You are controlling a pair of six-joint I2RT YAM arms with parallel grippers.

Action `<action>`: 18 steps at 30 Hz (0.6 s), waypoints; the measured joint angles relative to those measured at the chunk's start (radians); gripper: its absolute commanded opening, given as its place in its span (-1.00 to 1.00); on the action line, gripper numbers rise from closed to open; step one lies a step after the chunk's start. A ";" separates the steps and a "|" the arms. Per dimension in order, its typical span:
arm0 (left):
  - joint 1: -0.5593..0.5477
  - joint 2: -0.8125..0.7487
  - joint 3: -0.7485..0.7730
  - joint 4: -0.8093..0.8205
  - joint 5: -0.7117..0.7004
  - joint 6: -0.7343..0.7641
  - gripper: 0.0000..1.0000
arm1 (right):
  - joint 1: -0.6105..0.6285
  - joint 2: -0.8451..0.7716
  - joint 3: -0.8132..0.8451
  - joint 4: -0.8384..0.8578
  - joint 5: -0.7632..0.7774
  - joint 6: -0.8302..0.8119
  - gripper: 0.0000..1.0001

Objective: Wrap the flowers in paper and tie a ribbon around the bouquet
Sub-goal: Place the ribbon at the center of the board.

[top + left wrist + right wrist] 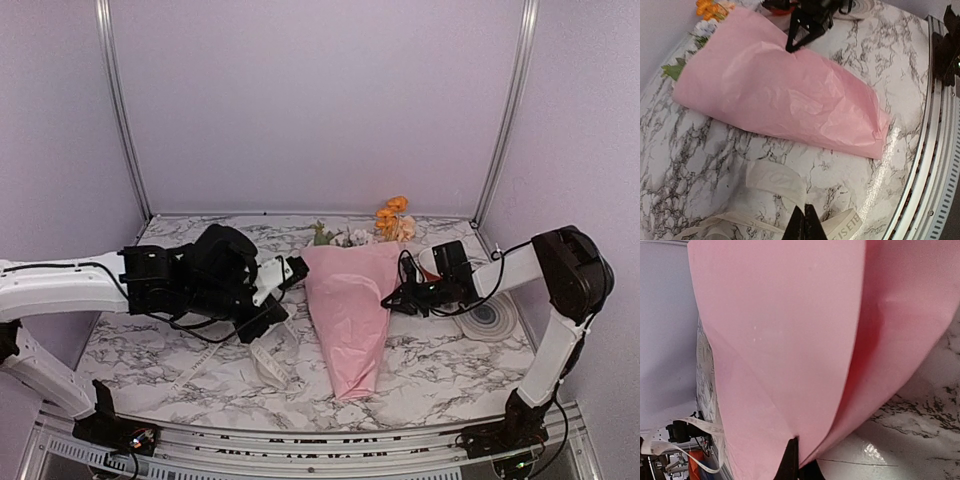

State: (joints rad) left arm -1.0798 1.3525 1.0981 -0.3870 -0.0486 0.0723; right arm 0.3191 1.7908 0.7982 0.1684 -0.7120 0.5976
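Bouquet (348, 320) lies mid-desk (440, 375) on the marble top, tip toward the near edge, its pink paper (790, 100) wrapped into a cone. Right jaws are closed tight, pinching the paper's right edge. Flowers (392, 222) poke out at the far end. Left jaws are closed on the ribbon (774, 179), left of the cone.

Lab booth: plain walls (320, 100), marble tabletop (200, 385)

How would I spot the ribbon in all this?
Find the marble table, then the pink paper cone lying in its middle. Left of the cone, the ribbon lies in loose loops: a pale cream band with dark lettering, flat, unlike the round black cables.
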 measured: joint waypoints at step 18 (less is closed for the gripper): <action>-0.264 0.603 0.586 -0.119 0.489 0.290 -1.00 | 0.093 -0.023 0.146 -0.051 0.000 0.064 -1.00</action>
State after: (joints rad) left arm -1.3441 1.9556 1.6840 -0.5056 0.4400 0.3622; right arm 0.4126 1.7683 0.9440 0.1177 -0.7120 0.6617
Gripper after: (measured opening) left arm 0.004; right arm 0.006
